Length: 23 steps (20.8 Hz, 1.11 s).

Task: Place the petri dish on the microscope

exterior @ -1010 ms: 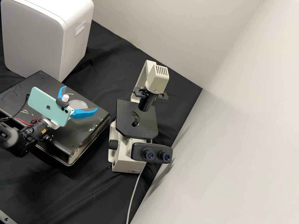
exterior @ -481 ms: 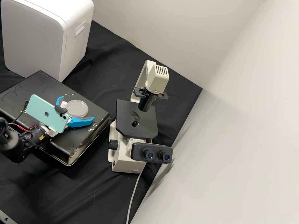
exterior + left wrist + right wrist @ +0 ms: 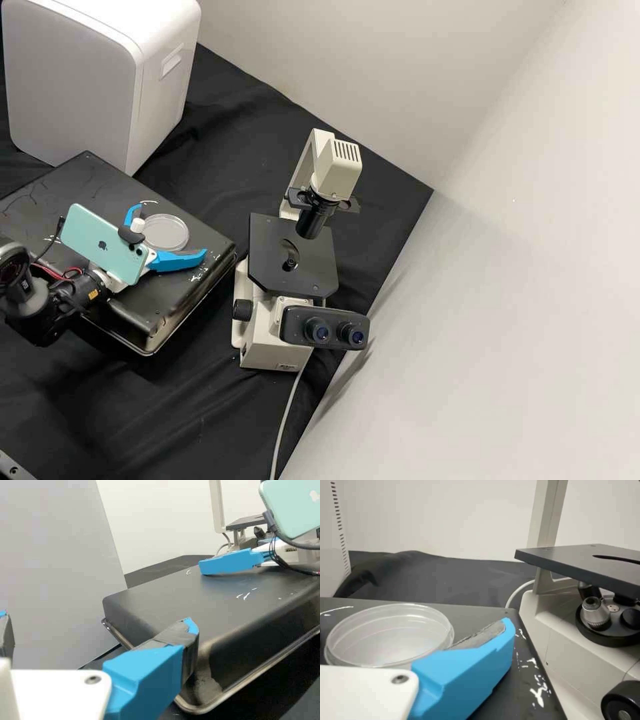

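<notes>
**Right hand** (image 3: 174,228): blue fingers spread wide, one on each side of the petri dish, holding nothing. The near finger lies close along the dish rim; whether it touches the rim cannot be told. A teal phone (image 3: 100,243) is mounted on the wrist behind the fingers.

**Left hand** (image 3: 95,622): fingers set wide apart, holding nothing. It sits low, just beside a rounded corner of the black tray, about level with the tray's rim.

**Petri dish** (image 3: 165,232): clear, round and shallow. It lies flat on top of the black tray, between the right hand's fingers. In the high view it is at 9 o'clock from the microscope stage and apart from it.

**Black tray** (image 3: 100,183): upturned on the counter, with white scuffs on its top near the edge facing the microscope.

**Microscope** (image 3: 267,327): cream body, upright, at 3 o'clock from the tray. Its flat black stage (image 3: 273,267) is bare, and the twin eyepieces point toward 5 o'clock. A grey cable (image 3: 283,420) leaves the base toward 6 o'clock.

**White cabinet** (image 3: 87,73): at 12 o'clock from the tray.

**Counter** (image 3: 220,153): covered in black cloth.
</notes>
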### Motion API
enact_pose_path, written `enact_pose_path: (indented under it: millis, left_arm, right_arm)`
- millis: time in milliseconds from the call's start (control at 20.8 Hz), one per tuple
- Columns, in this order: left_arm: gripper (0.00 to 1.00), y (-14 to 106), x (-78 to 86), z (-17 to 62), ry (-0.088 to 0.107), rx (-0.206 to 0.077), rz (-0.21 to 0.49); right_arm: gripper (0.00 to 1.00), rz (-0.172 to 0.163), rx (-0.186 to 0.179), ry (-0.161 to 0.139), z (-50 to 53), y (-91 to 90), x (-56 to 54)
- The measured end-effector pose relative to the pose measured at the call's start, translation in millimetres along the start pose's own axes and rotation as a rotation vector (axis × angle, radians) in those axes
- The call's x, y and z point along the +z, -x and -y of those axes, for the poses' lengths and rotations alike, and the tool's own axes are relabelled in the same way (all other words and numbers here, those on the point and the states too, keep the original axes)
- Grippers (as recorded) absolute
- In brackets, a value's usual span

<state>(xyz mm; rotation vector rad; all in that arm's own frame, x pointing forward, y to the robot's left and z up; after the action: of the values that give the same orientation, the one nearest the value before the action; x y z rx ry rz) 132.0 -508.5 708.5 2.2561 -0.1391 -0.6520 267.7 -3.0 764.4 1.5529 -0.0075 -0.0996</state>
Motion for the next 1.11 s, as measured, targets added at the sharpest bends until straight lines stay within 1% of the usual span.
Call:
enact_pose_path:
  millis: [96, 144, 192, 289, 433, 481, 625, 674, 1107]
  left_arm:
    - [1.00, 0.0, 0.0, 0.0, 0.000, 0.000, 0.000]
    - [1.00, 0.0, 0.0, 0.0, 0.000, 0.000, 0.000]
    - [1.00, 0.0, 0.0, 0.0, 0.000, 0.000, 0.000]
    - [1.00, 0.0, 0.0, 0.0, 0.000, 0.000, 0.000]
    - [1.00, 0.0, 0.0, 0.0, 0.000, 0.000, 0.000]
    - [1.00, 0.0, 0.0, 0.0, 0.000, 0.000, 0.000]
    - [1.00, 0.0, 0.0, 0.0, 0.000, 0.000, 0.000]
    - [1.00, 0.0, 0.0, 0.0, 0.000, 0.000, 0.000]
    - [1.00, -0.1, -0.3, 0.0, 0.000, 0.000, -0.002]
  right_arm:
    - [1.00, 0.008, -0.002, 0.001, 2.7, -4.0, 1.5]
    - [1.00, -0.002, 0.009, 0.003, 2.5, -6.3, 0.7]
    - [1.00, 0.001, 0.016, 0.002, 2.9, -8.0, 1.7]
    - [1.00, -0.010, 0.026, 0.006, 3.3, -11.6, 1.5]
    - [1.00, -0.013, 0.030, 0.013, 4.9, -13.9, 2.8]
    - [1.00, -0.017, 0.038, 0.012, 4.4, -14.4, 2.3]
    - [1.00, -0.014, 0.042, 0.012, 5.3, -14.7, 2.1]
    - [0.00, -0.014, 0.042, 0.012, 5.3, -14.7, 2.1]
    - [0.00, -0.014, 0.042, 0.012, 5.3, -14.7, 2.1]
